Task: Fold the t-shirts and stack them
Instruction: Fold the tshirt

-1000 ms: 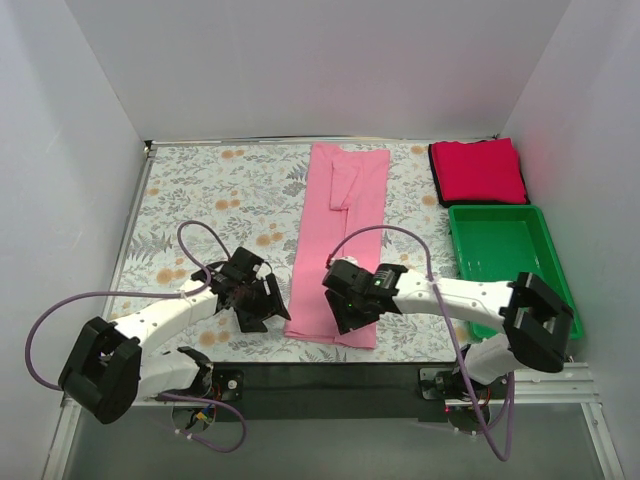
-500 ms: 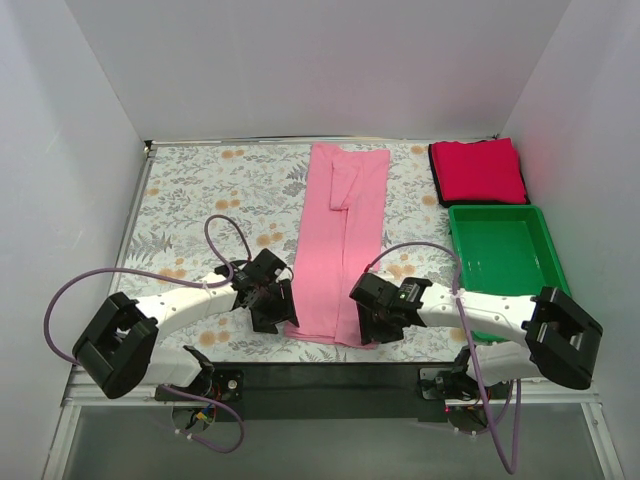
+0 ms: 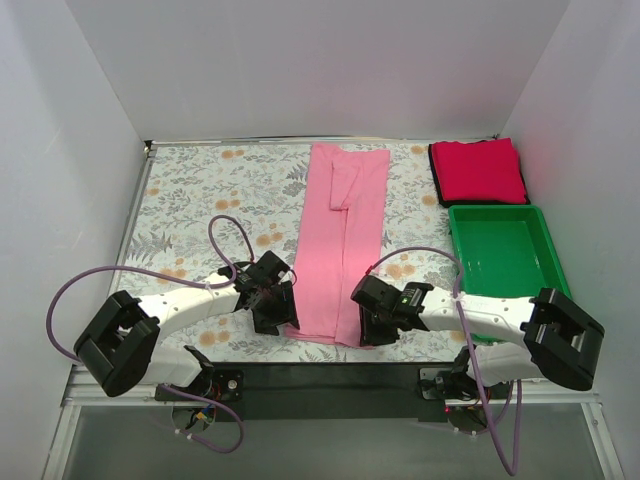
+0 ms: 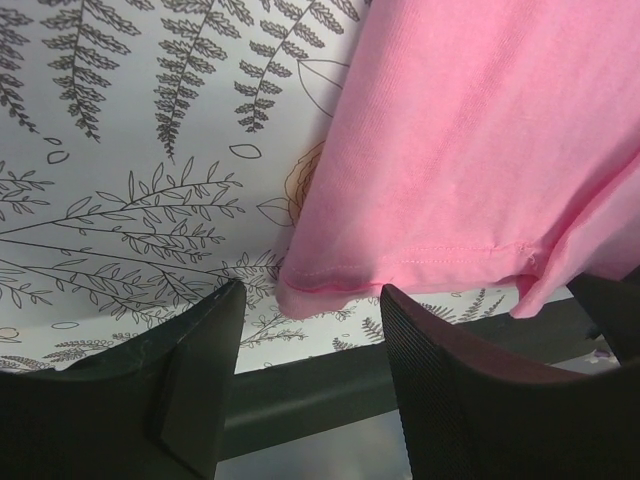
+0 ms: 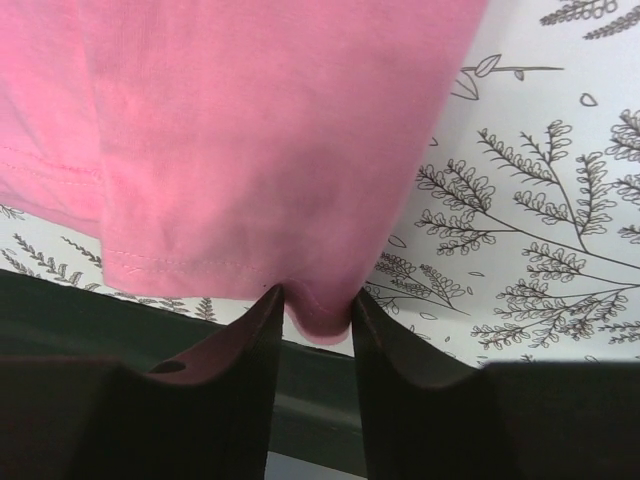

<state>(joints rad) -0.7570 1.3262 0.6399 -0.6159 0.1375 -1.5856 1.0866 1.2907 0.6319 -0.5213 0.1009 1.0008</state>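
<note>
The light pink t-shirt point(image 3: 340, 235) lies folded into a long narrow strip down the middle of the floral cloth. My left gripper point(image 3: 281, 317) is open and its fingers straddle the shirt's near-left hem corner point(image 4: 310, 293) without pinching it. My right gripper point(image 3: 371, 329) is closing around the shirt's near-right hem corner point(image 5: 318, 305), and a fold of pink fabric point(image 5: 280, 130) lies between the fingers, not yet pinched. The crimson red t-shirt point(image 3: 478, 170) lies folded at the back right.
A green plastic bin point(image 3: 500, 255) stands at the right, just in front of the red shirt. The floral table cloth point(image 3: 220, 200) covers the table. The dark front edge of the table point(image 4: 330, 390) lies just under both grippers. White walls enclose three sides.
Both grippers have moved to the pink shirt's near hem corners, the left one rightwards and the right one down off the shirt's top. The right fingers are closing around the corner.
</note>
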